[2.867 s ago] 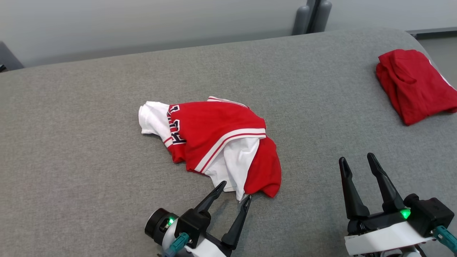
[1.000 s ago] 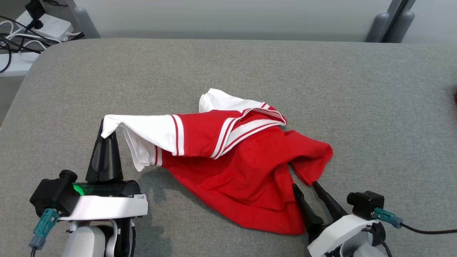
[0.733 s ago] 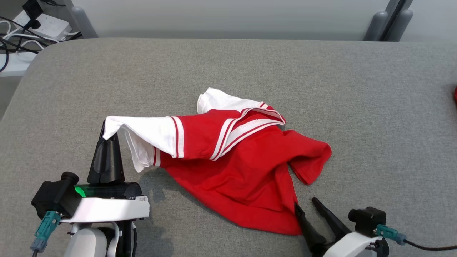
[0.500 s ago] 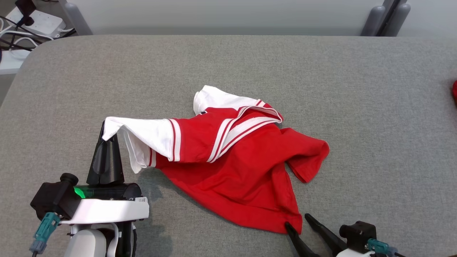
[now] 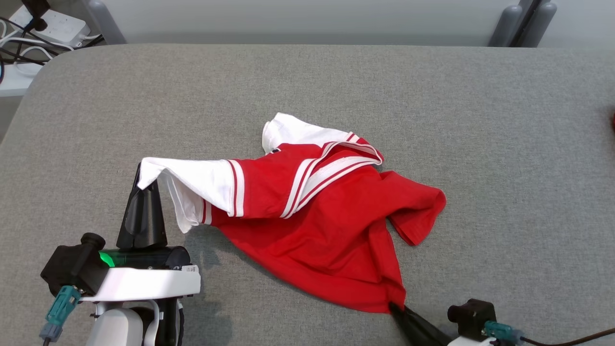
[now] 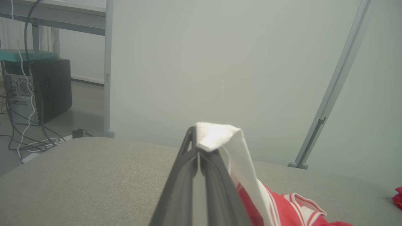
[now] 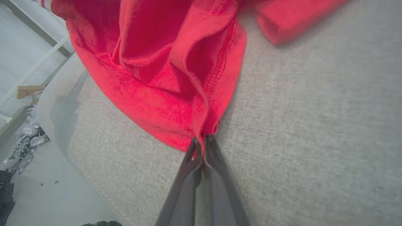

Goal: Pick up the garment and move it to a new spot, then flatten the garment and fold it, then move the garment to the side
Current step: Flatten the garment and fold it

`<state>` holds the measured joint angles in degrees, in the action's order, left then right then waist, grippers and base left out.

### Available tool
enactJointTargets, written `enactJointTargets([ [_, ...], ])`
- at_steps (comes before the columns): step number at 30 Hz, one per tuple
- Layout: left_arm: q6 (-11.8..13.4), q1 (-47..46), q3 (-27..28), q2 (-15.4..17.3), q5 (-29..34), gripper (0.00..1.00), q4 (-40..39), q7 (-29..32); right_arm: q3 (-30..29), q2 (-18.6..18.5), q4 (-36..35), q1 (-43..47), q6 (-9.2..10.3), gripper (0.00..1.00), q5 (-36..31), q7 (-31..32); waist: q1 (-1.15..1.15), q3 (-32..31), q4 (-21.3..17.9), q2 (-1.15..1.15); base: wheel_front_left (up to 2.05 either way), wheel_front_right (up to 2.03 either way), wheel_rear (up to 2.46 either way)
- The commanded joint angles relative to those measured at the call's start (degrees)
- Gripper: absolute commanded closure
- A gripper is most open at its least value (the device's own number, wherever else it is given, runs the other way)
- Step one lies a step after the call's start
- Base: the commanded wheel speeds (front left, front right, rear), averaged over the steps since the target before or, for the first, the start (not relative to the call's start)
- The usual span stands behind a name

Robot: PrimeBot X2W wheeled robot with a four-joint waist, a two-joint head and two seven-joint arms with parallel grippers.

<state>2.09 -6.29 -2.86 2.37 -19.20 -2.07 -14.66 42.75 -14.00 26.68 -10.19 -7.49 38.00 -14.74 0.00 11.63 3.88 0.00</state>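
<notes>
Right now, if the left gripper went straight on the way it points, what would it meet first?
The left gripper is shut on the garment's white sleeve, which would follow. Past its tips the way looks free above the table, with the pale wall probably next, though depth is unclear.

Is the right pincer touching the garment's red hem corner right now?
Touching. In the right wrist view the right pincer is shut, its tips nipping the red hem corner of the garment, with no gap between cloth and tips.
</notes>
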Motion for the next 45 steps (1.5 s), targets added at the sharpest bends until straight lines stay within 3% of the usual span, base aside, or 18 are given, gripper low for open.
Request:
enactJointTargets([
  [1, 0.4, -1.5, 1.8, 0.5, 0.1, 1.00, -1.7, -0.3, 0.4, -0.8, -0.6, -0.6, 0.00, 1.00, 0.4, -0.3, 0.00, 0.1, -0.1, 0.00, 0.00, 0.00, 0.00],
  [10, -2.6, -2.7, -1.0, 0.5, -8.0, 1.00, -3.9, -0.3, -20.0, -4.8, -14.3, -1.8, 0.00, 1.00, -5.5, -0.3, 0.00, -0.8, -2.6, 0.00, 0.00, 0.00, 0.00],
  [19, -5.3, -4.7, -5.1, 0.5, -15.0, 1.00, -9.9, -0.3, -33.0, -7.4, -27.0, 1.7, 0.00, 1.00, -6.4, -0.3, 0.00, -3.6, -5.2, 0.00, 0.00, 0.00, 0.00],
  [25, -4.8, -0.6, -8.8, 1.8, -16.0, 1.00, -5.0, 5.7, -26.9, -10.5, -23.5, 10.4, 0.00, 1.00, 1.8, 11.7, 0.00, -3.6, -5.1, 0.00, 0.00, 0.00, 0.00],
  [30, -4.5, 0.5, -9.0, 1.7, -15.7, 1.00, 0.5, 4.3, -24.7, -9.9, -17.3, 12.1, 0.00, 1.00, 5.9, 17.2, 0.00, -2.3, -4.2, 0.00, 0.00, 0.00, 0.00],
  [35, -4.5, -0.1, -7.1, 1.5, -16.4, 1.00, 2.0, 1.8, -23.6, -8.9, -18.2, 9.6, 0.00, 1.00, 7.8, 10.9, 0.00, -1.8, -3.8, 0.00, 0.00, 0.00, 0.00],
  [39, -6.1, -4.1, -3.6, 2.1, -21.3, 1.00, -1.1, 2.1, -25.6, -11.3, -21.9, 4.2, 0.00, 1.00, 7.3, 1.7, 0.00, -2.3, -3.9, 0.00, 0.00, 0.00, 0.00],
  [45, -7.0, -15.4, 0.3, 4.8, -28.2, 1.00, -8.7, 7.2, -28.3, -14.4, -26.2, -4.6, 0.00, 1.00, 10.3, 0.2, 0.00, -4.5, -4.5, 0.00, 0.00, 0.00, 0.00],
])
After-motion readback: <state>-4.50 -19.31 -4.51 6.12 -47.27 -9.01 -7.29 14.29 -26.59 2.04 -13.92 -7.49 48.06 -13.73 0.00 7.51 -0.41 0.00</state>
